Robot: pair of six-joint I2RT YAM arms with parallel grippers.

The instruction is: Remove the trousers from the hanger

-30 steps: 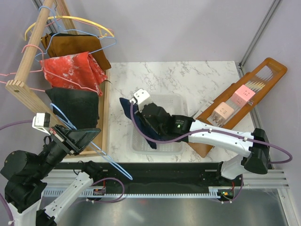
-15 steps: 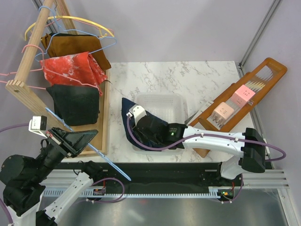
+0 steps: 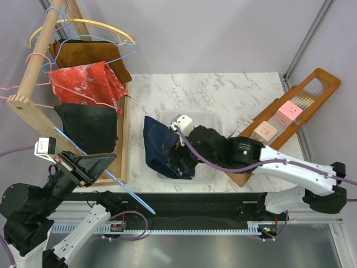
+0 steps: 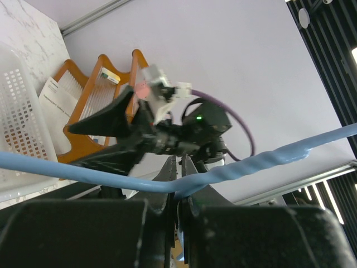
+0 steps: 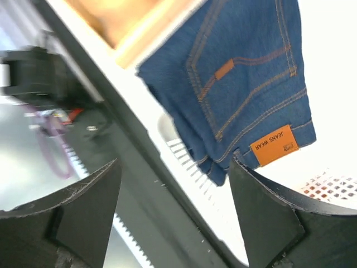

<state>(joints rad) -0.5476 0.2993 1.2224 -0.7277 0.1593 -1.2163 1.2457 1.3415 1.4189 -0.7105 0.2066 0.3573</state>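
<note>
Down at the lower left, the left gripper (image 4: 177, 193) is clamped on a pale blue hanger (image 4: 56, 170). In the middle of the frame the right gripper (image 5: 173, 164) hangs with its fingers spread wide over the denim trousers (image 3: 158, 146), which are draped over the left rim of the clear basket (image 3: 207, 120). Further up the left side, the black trousers (image 3: 89, 127) hang on the wooden rack (image 3: 32, 67).

top: bright, even, soft shadows | left wrist: foreground blurred | right wrist: motion blur, blown whites
</note>
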